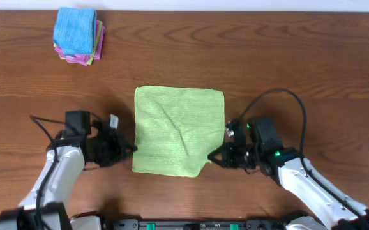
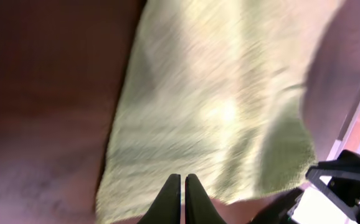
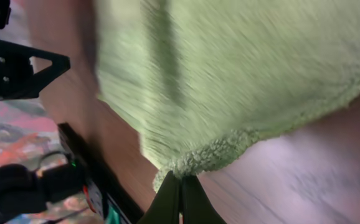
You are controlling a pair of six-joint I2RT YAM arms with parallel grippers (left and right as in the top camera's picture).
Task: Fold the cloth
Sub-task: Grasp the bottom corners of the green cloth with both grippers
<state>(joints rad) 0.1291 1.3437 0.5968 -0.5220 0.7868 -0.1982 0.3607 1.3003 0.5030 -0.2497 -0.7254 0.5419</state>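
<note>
The lime-green cloth (image 1: 178,131) lies spread flat on the wooden table, with a shallow crease across its middle. My left gripper (image 1: 132,148) meets the cloth's left edge close to the near-left corner. In the left wrist view its fingers (image 2: 183,177) are pressed together over the edge of the cloth (image 2: 217,106). My right gripper (image 1: 211,155) is at the near-right corner. In the right wrist view that gripper (image 3: 181,178) is shut, with the corner of the cloth (image 3: 242,68) bunched at its tips.
A stack of folded cloths (image 1: 78,35), blue on top with pink and yellow below, sits at the far left of the table. Bare wood (image 1: 299,57) surrounds the green cloth. The arms' base rail (image 1: 184,223) runs along the near edge.
</note>
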